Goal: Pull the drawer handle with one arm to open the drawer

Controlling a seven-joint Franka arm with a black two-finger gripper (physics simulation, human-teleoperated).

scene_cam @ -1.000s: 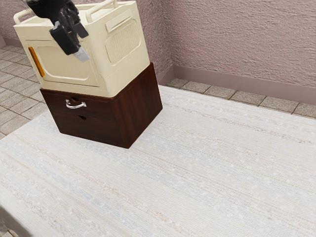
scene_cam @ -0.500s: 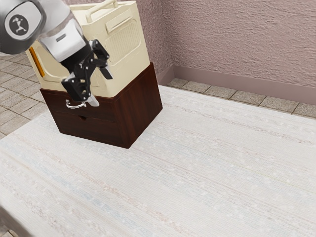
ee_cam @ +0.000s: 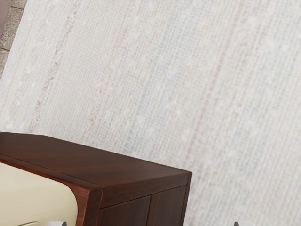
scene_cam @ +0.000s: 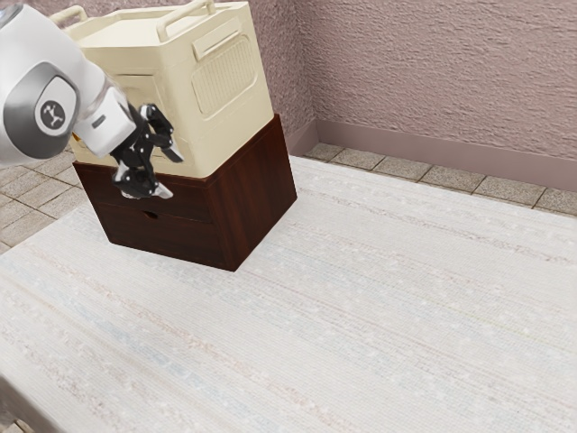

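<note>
Just before the cabinet (scene_cam: 252, 194), by the desk's (scene_cam: 361, 316) edge, my end effector (scene_cam: 168, 173) has its fingers apart; the upper drawer's (scene_cam: 191, 203) handle (scene_cam: 131, 197) runs crosswise, mostly hidden behind my lower finger in the exterior view.

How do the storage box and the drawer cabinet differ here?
The storage box is cream; the drawer cabinet is dark reddish-brown wood. The storage box has rounded corners, the drawer cabinet crisp ones. The storage box rests on top of the drawer cabinet. Both are boxy.
</note>
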